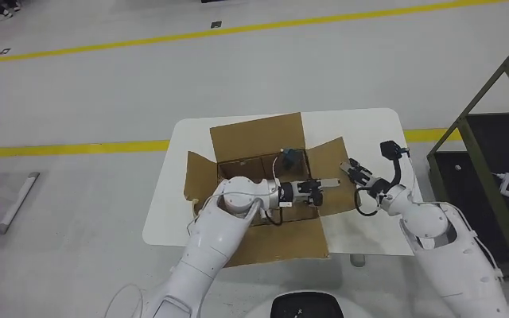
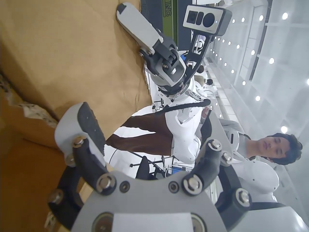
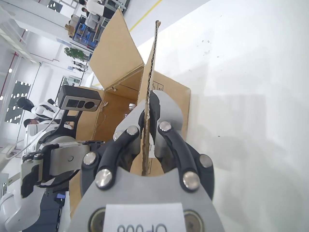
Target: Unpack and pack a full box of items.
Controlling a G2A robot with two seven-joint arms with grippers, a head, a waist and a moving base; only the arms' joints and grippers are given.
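Right up close, the right gripper [image 3: 148, 113] has its fingers clamped on the box's right-hand flap [image 1: 332, 159], one pad on each face and the corrugated edge running between them. That flap is folded outward, and its long axis runs along the box's right side, from the robot's side towards the far side. The left gripper [image 2: 144, 124] is over the open box [image 3: 170, 90] with its fingers spread wide and nothing between them, pointing out over the flap, which lies beneath its fingers. So the right arm is the nearer one, already on the cardboard, and the next move looks to turn on that flap being held back while the left drops inside. The box sits mid-table [image 1: 374, 127]. Count: one box, four flaps all open, two grippers. One clear bottle top [image 3: 131, 107] peeks out inside; how many items lie under the left arm I cannot tell.
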